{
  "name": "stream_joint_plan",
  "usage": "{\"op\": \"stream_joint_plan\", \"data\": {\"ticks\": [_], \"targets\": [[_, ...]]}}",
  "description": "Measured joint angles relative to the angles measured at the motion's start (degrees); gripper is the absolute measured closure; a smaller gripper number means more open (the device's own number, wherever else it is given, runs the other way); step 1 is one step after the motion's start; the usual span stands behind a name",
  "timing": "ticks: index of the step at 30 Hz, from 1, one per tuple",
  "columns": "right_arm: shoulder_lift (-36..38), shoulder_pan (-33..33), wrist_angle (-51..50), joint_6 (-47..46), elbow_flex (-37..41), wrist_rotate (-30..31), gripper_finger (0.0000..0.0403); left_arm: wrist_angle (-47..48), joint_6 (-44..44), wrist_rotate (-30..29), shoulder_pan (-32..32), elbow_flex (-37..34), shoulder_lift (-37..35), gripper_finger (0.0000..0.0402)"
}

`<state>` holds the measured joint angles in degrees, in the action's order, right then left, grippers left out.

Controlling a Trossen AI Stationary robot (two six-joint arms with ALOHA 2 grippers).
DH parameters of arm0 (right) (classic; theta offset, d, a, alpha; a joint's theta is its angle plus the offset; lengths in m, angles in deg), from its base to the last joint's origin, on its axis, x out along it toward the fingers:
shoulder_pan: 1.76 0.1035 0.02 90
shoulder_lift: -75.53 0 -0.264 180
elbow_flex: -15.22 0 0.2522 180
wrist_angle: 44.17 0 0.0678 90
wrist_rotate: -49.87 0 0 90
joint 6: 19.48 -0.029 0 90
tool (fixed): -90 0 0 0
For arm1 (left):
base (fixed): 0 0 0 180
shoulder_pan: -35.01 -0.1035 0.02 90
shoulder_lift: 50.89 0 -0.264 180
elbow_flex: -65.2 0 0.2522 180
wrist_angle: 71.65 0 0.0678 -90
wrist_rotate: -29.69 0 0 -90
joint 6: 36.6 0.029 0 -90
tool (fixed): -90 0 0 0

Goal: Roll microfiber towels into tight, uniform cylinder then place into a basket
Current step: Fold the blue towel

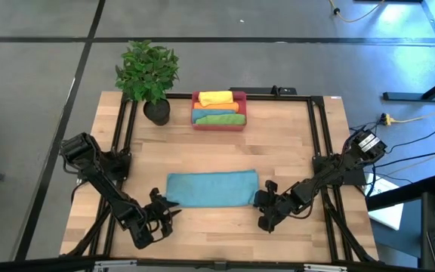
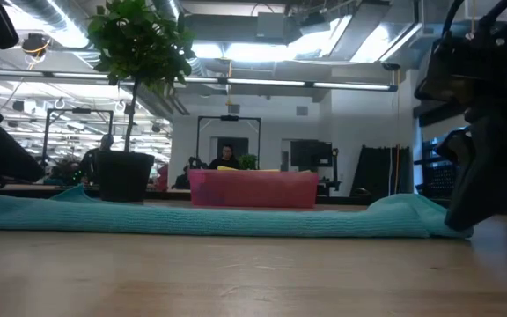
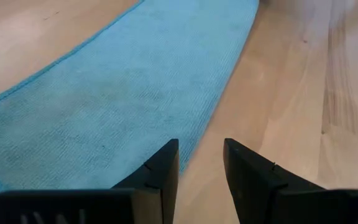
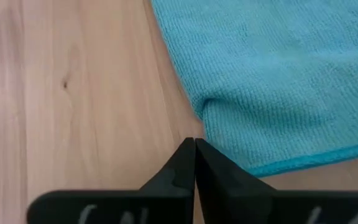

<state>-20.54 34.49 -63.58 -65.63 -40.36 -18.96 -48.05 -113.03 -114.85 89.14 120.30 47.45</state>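
Teal towel flat, left tool parted, right tool together at its edge

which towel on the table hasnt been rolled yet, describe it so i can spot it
Start at the wooden table. Between the two end effectors lies a teal towel, folded into a flat band. The other towels sit in the red basket beside the plant.
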Motion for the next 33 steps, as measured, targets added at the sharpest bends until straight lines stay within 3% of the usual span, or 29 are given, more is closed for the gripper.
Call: {"op": "stream_joint_plan", "data": {"ticks": [33], "targets": [[0.02,-2.4,7.21,1.8,-0.07,-0.72,0.0387,2.22,6.63,-1.85,-0.05,0.72,-5.32,0.0287]]}}
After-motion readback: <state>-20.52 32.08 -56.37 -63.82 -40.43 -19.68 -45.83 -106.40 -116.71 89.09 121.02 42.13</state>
